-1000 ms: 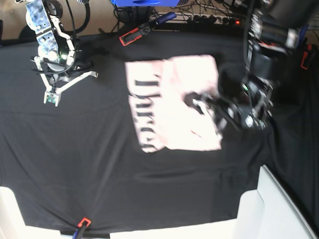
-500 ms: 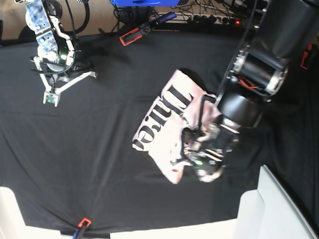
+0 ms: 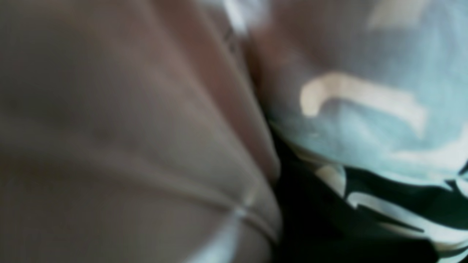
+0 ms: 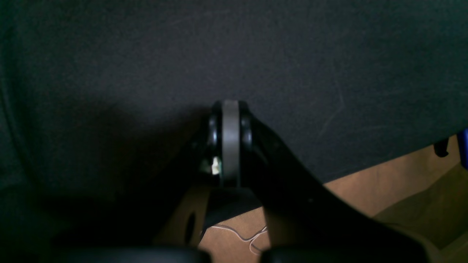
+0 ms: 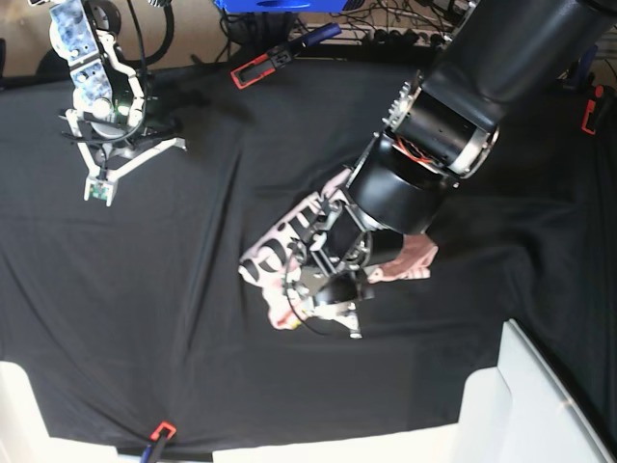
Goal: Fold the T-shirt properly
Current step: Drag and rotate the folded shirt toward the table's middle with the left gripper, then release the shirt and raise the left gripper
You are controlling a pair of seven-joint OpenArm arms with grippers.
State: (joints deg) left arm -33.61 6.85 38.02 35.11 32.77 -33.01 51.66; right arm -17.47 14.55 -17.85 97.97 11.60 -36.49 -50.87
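Two grippers face you: left gripper (image 5: 323,289) at center grips the T-shirt (image 5: 280,253); right gripper (image 5: 96,185), upper left, sits closed, empty.

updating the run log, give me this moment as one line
phase: mid-fold | left gripper: shut on T-shirt, bunched over black table cloth | right gripper: shut, empty, parked at far corner

Blurred left wrist view; dim, shadowed right wrist view.
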